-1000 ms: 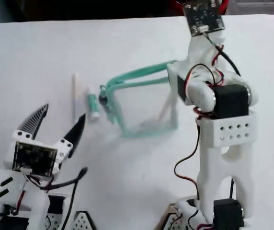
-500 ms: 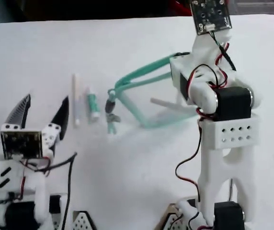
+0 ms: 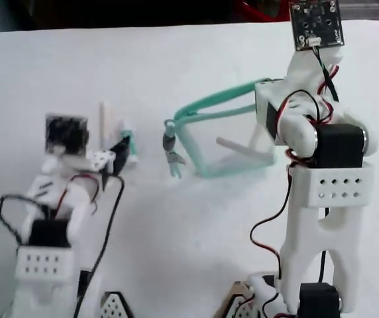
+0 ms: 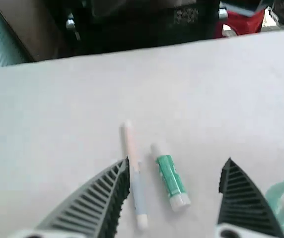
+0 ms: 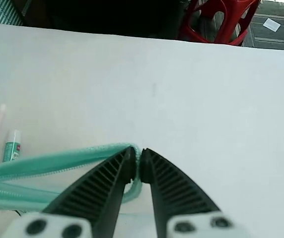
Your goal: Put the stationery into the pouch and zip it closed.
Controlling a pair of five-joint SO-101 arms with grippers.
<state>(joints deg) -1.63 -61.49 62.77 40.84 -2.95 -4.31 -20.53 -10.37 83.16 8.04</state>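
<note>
White table [image 5: 206,89], red chairs [image 5: 220,15] behind; left jaws apart over glue stick [image 4: 172,181], right jaws clamp pouch [image 5: 57,161]

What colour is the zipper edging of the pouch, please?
Mint green; the pouch shows it best in the right wrist view.

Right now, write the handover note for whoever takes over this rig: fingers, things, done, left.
Left gripper: fingers open, above the pen and green glue stick.
Right gripper: fingers shut on the pouch rim, holding its mouth open.
Pen and glue stick lie side by side on the table, apart from the pouch.
Done: one pale stick-like item seems to be inside the pouch.
Left: load pen and glue stick, then zip it closed by the zipper pull.
</note>
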